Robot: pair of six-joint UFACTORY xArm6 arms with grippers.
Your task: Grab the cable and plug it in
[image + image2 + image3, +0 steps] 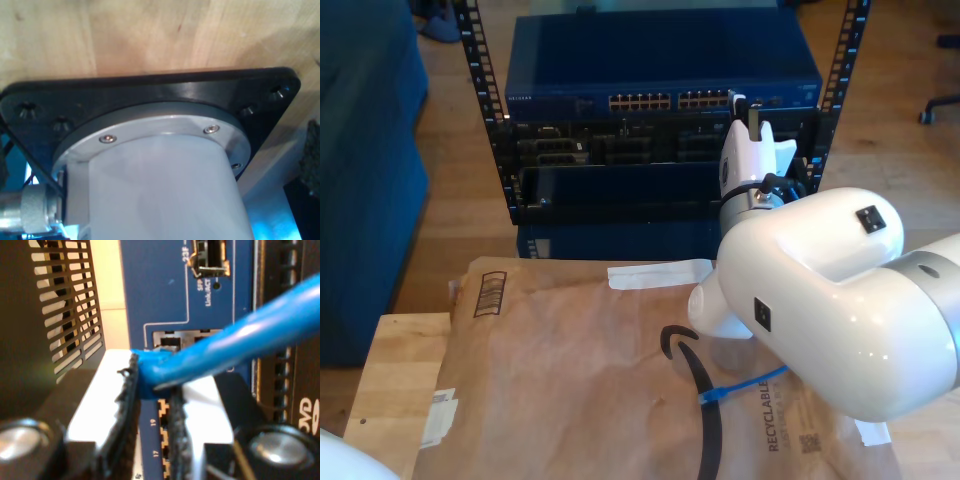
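While my second gripper (150, 440) clamps the cable (240, 340) by its plug end, just before a switch (155, 285) port: grabbed, insertion pending. My first gripper's state: open.

The second gripper (150, 405) is held closed, its pads (127, 405) pinched on the cable (240, 337). In the exterior view, the second arm (820, 290) is seen extended toward the rack, gripper (750, 120) forward. The first arm's base (165, 165) is seen in the first wrist view.

Blue network switch (660, 60) in rack, brown paper (580, 380), wooden board (390, 370)
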